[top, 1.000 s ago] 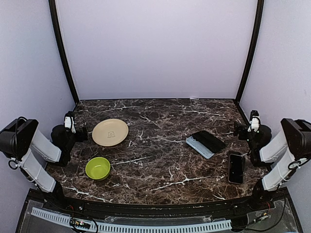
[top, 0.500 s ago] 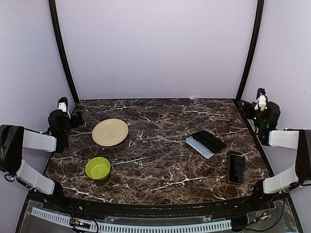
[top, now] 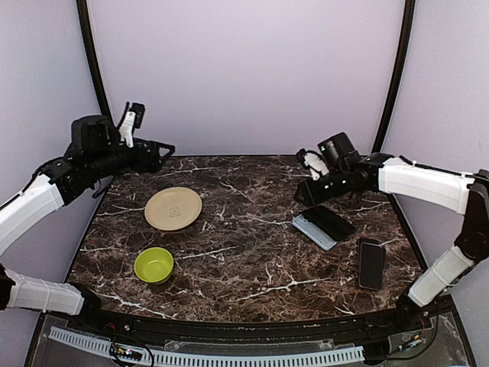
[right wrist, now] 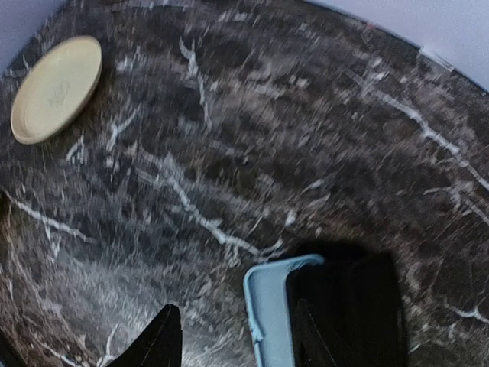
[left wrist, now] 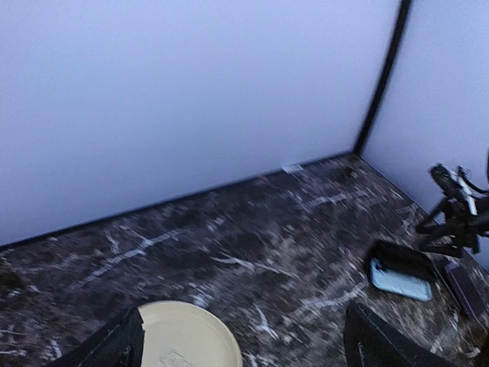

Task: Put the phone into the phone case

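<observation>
Above the light-blue phone case [right wrist: 267,313], my right gripper [right wrist: 234,310] hovers with its fingers apart; my left gripper [left wrist: 244,325] is likewise spread. A dark slab [right wrist: 351,306] overlaps the case (phone or cover, I cannot tell). A phone [top: 372,264] lies nearby, separate. Current step, as I judge it: approach. Next: descend, align, pinch the case.

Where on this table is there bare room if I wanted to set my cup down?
The widest bare patch is the middle marble, bordered by the plate and green bowl on the left and the blue-and-black stack on the right. The near strip between bowl and dark phone is bare too. The right side is crowded: the right tool hangs by the stack.
</observation>
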Motion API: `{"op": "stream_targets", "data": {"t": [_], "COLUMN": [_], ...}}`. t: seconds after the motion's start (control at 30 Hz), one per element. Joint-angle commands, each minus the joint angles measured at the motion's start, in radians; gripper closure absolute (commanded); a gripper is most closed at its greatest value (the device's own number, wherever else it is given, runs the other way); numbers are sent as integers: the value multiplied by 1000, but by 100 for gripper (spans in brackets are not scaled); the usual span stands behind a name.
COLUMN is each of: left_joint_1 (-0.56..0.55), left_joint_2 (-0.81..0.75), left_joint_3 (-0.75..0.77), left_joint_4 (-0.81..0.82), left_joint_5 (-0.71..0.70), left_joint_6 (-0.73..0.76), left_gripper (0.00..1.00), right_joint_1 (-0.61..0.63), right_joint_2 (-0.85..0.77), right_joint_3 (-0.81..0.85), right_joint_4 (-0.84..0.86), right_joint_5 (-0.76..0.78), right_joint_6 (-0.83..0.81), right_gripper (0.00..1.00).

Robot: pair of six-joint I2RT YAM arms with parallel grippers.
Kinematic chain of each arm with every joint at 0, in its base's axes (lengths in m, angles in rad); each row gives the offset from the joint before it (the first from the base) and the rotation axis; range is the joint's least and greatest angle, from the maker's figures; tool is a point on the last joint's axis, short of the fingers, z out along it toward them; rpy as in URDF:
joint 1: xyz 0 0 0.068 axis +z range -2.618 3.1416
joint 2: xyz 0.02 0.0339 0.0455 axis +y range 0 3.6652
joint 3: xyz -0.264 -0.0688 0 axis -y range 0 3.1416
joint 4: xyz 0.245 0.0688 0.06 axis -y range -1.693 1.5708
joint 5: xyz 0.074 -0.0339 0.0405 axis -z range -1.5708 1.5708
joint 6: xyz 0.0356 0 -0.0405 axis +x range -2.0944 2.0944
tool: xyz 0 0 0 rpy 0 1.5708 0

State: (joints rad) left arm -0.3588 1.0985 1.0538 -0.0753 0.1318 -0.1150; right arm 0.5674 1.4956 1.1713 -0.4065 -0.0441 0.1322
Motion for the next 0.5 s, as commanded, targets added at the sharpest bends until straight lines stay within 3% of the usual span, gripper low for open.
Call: {"op": "stream_targets", "data": {"t": [0.0,0.27,0.47], "left_joint_1": [-146,-263,-267], "left_joint_2": [28,169,218], "left_joint_3": [-49,-87,-94], "left_joint_4": [-261,-284,-219], "left_joint_5": [83,78,126], "left_joint_6": [7,40,57], "left_gripper": [11,14,15], "right_joint_1": [131,133,134], "right_joint_2": [81,221,278], "right_joint_3": [-33,-70,-104], "right_joint_4": [-268,-237,-213], "right_joint_5": [218,282,253], "right_joint_6": [56,120,172], "right_gripper": [49,46,68]}}
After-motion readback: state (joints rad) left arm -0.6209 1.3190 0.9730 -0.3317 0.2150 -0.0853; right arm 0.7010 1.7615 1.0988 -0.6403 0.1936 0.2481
